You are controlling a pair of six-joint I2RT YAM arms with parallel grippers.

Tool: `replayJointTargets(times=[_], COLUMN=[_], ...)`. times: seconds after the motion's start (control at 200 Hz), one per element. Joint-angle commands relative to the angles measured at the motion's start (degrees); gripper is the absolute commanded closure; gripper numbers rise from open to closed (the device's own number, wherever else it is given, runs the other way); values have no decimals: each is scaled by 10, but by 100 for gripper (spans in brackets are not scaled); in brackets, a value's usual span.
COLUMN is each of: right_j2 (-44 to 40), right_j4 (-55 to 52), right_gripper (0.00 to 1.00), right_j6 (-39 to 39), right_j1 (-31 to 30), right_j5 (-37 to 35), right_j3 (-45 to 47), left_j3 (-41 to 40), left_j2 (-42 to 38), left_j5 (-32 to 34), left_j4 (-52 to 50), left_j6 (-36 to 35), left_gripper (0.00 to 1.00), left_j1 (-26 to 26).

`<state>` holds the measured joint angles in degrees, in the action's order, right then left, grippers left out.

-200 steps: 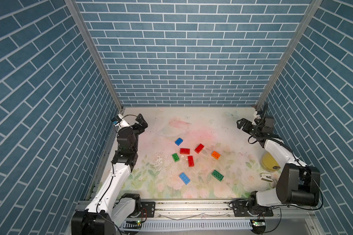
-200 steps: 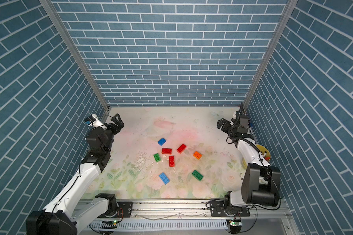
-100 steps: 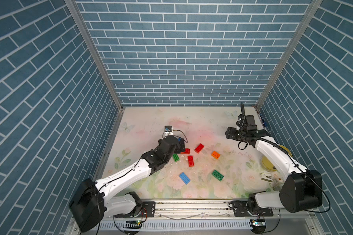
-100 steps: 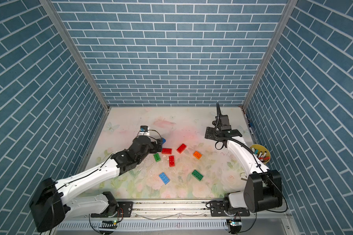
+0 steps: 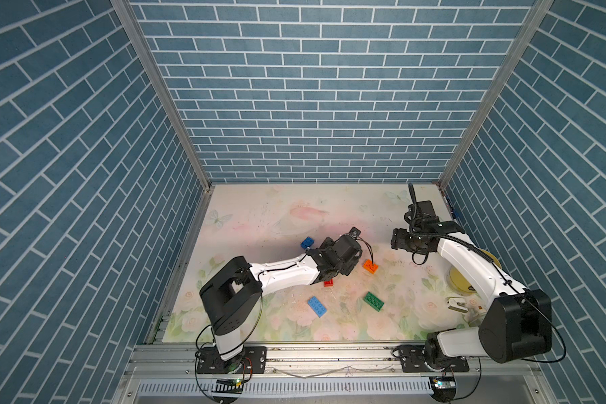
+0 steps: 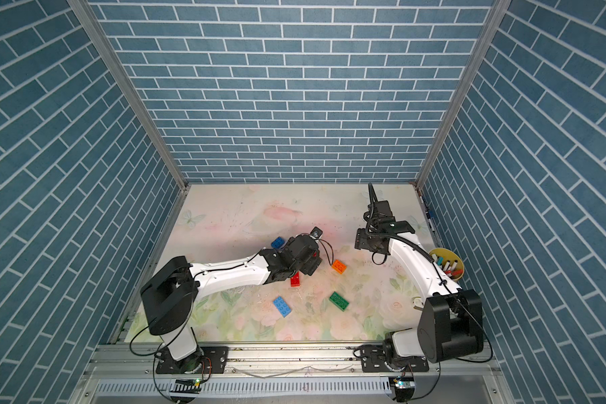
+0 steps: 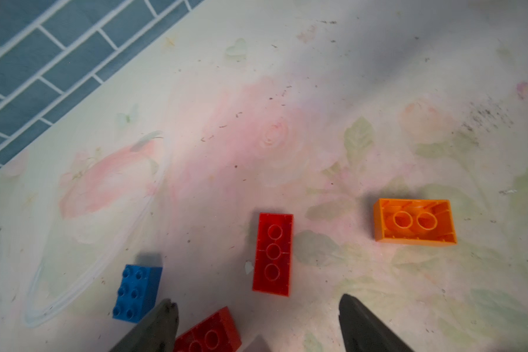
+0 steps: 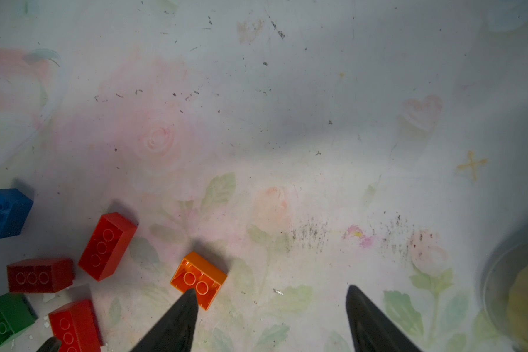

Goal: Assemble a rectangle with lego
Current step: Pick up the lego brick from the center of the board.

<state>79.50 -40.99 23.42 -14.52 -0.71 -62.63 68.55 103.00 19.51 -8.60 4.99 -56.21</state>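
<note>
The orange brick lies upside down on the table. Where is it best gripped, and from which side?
Probably take the orange brick across its two long outer walls, coming straight down from above: it lies flat, hollow side up, nothing touching it.

1. Tabletop (image 5: 294, 210): pale floral print with roses, leaves and butterflies. I note dark scuffs (image 8: 311, 234) and a small yellow cross (image 8: 472, 164) drawn on it.
2. Walls (image 5: 312, 105): blue brick-pattern panels on three sides, with aluminium posts (image 5: 161, 94) at the back corners.
3. Yellow bowl (image 6: 458, 274): at the tabletop's right edge, holding marker pens (image 6: 445, 263).
4. Small white object (image 5: 456, 304): near the bowl; I cannot identify it.
5. Aluminium rail (image 5: 329, 353): along the front edge, with a slotted cable duct (image 5: 294, 386) just below it.
</note>
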Motion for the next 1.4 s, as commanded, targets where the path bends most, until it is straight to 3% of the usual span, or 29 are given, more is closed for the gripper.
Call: replayJointTargets(times=[0.0, 0.255, 0.44, 0.63, 0.8, 1.0, 1.145, 1.28, 1.395], right_j2=[-15, -6, -1, 4, 4, -1, -8, -36, -74], right_j4=[-25, -21, -19, -18, -17, -17, -6, 33, 78], right_gripper=[23, 22, 22, 21, 21, 22, 23, 23, 21], right_j6=[-10, -13, -14, -14, -15, -15, -18, -28, -30], right_j1=[-2, -2, -2, -2, -2, -2, -2, -2, -2], right_j5=[1, 3, 1, 0, 1, 0, 14, 82, 123], right_j3=[-12, -11, -10, -12, -13, -11, -10, -4, 1], left_j3=[32, 94, 98, 108, 111, 108, 91, 65, 52], left_j2=[32, 102, 115, 137, 151, 157, 120, 41, -37], left_j5=[-52, -81, -76, -120, -132, -122, -116, -148, -213], left_j4=[-23, -79, -85, -102, -96, -87, -75, -64, -71], left_j6=[-66, -104, -94, -87, -84, -76, -66, -65, -61], left_gripper=[15, 21, 21, 27, 44, 78, 97, 100, 100], left_j1=[17, 43, 55, 64, 65, 68, 68, 76, 99])
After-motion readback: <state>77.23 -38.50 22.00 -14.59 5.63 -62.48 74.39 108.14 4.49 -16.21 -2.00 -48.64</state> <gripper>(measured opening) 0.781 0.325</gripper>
